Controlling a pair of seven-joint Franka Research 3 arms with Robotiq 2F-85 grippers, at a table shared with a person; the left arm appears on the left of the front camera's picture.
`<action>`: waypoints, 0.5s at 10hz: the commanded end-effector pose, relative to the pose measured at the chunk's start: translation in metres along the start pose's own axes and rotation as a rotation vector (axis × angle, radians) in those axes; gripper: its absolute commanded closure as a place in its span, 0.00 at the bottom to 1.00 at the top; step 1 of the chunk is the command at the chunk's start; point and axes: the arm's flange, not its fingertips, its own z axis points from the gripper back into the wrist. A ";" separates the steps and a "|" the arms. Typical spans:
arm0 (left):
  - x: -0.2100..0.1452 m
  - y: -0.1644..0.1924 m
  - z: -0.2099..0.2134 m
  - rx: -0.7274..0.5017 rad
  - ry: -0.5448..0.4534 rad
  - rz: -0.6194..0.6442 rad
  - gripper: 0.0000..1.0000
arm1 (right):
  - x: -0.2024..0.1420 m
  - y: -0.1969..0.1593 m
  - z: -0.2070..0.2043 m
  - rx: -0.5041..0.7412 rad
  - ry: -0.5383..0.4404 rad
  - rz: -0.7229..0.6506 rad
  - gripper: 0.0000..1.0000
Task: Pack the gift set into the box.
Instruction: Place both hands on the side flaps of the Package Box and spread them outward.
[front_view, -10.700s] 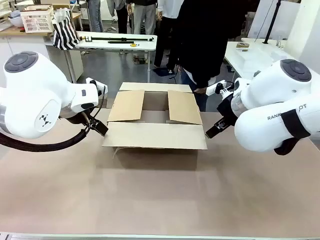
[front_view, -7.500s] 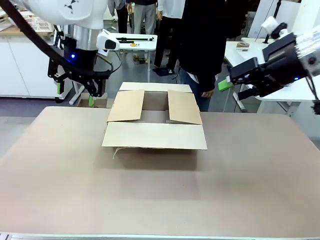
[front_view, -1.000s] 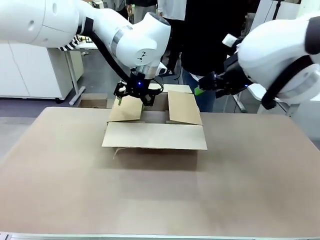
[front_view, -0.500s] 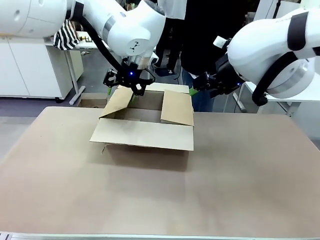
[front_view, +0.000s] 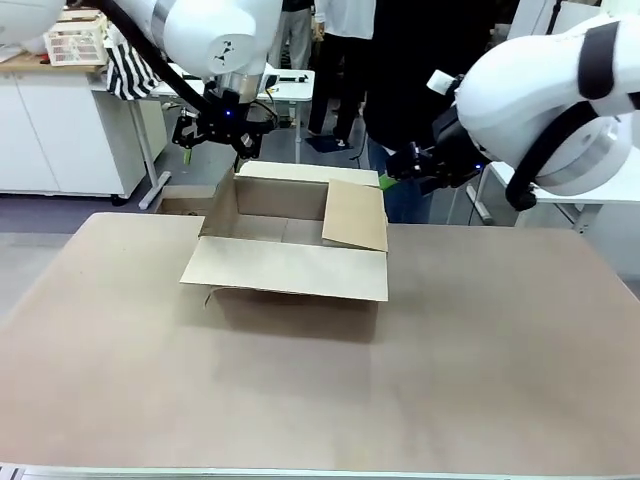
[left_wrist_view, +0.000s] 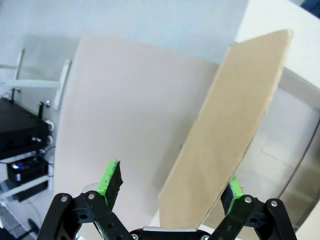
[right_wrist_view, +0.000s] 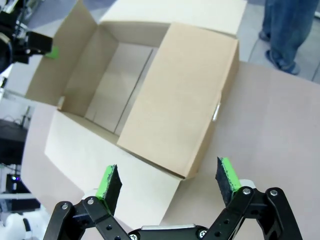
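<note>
Brown corrugated cardboard box (front_view: 285, 245) on the bench (front_view: 320, 390), left flap raised, right flap still folded over the opening. Left gripper (left_wrist_view: 170, 192) spread astride that raised flap; right gripper (right_wrist_view: 167, 182) spread, empty. Flap liable to spring back once released; gift set nowhere visible.

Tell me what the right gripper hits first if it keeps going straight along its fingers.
Most likely the box's right flap, which still lies folded over the opening, directly ahead of the open right gripper. Depth is hard to judge, though.
</note>
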 end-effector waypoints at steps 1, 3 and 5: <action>0.000 0.029 -0.022 -0.111 0.052 0.056 0.00 | 0.002 0.000 0.003 0.004 0.007 -0.020 0.00; 0.006 0.058 -0.037 -0.269 0.113 0.063 0.00 | 0.002 0.000 0.003 0.004 0.007 -0.020 0.00; 0.010 0.103 -0.051 -0.403 0.143 0.120 0.00 | 0.002 0.000 0.003 0.004 0.007 -0.020 0.00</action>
